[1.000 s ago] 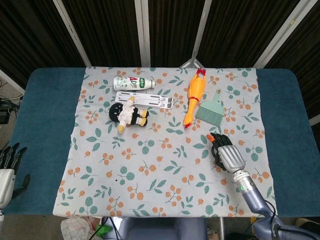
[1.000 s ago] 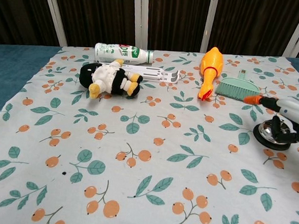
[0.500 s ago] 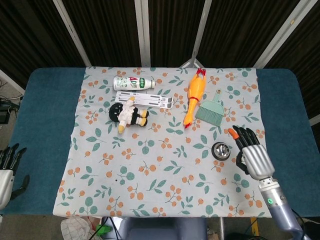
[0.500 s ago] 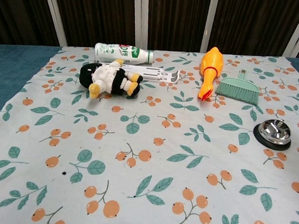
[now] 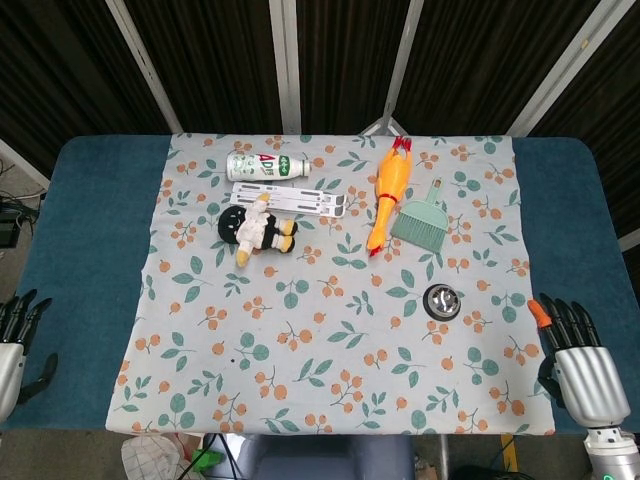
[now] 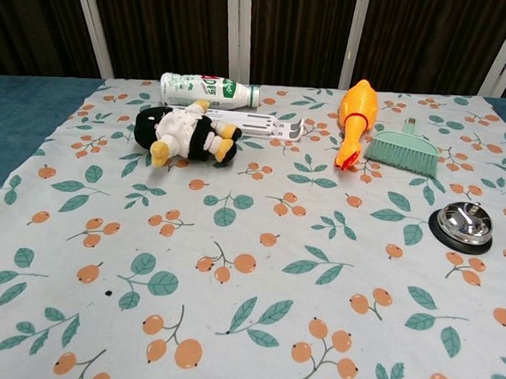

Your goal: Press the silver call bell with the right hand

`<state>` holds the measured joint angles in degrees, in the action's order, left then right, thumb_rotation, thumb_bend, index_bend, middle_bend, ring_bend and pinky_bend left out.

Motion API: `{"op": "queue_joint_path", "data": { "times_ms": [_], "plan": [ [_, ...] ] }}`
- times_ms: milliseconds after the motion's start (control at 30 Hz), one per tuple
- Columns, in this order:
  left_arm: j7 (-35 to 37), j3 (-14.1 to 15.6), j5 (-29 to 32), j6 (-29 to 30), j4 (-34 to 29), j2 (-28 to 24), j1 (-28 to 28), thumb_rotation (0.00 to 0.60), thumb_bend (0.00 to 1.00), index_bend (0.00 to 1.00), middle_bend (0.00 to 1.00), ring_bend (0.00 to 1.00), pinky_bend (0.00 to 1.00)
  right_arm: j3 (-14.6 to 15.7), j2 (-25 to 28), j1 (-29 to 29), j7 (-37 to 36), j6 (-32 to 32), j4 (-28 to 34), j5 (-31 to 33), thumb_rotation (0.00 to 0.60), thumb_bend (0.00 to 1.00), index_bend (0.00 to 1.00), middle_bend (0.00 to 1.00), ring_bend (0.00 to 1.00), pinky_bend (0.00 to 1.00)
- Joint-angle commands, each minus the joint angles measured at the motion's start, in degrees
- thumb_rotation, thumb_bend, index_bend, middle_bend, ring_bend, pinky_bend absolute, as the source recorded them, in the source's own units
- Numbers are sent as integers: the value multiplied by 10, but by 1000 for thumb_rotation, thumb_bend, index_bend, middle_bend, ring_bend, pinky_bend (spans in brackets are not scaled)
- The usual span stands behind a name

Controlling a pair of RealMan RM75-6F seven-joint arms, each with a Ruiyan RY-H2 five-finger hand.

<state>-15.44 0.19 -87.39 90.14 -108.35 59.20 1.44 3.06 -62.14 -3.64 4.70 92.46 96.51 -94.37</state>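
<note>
The silver call bell (image 5: 442, 301) on its black base stands alone on the floral cloth, right of centre; the chest view shows the bell (image 6: 462, 225) at the right side. My right hand (image 5: 578, 363) hangs off the cloth's lower right corner, well to the right of the bell, fingers apart and holding nothing. My left hand (image 5: 14, 338) is at the far left edge over the blue table, fingers spread and empty. Neither hand appears in the chest view.
At the back of the cloth (image 5: 330, 340) lie a white-and-green bottle (image 5: 266, 166), a white folding stand (image 5: 290, 198), a penguin plush (image 5: 256, 230), a rubber chicken (image 5: 389, 190) and a green hand brush (image 5: 425, 217).
My right hand has lifted off the bell and drawn back to the right and toward me, leaving the bell uncovered. The left hand has barely shifted.
</note>
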Motion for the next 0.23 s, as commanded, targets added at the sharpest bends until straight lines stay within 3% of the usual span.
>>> {"op": "queue_joint_path", "data": {
  "times_ms": [33,233],
  "plan": [
    [1,-1,0,1,0,0,0,600,569,112,0,0,0,0,-3,7,-1,1,-20,5,600,1000,0,0,0,0],
    [-5,-1,-3,-7,3,5,-5,600,569,112,0,0,0,-10,-9,6,-6,-3,-41,16,600,1000,0,0,0,0]
  ]
}}
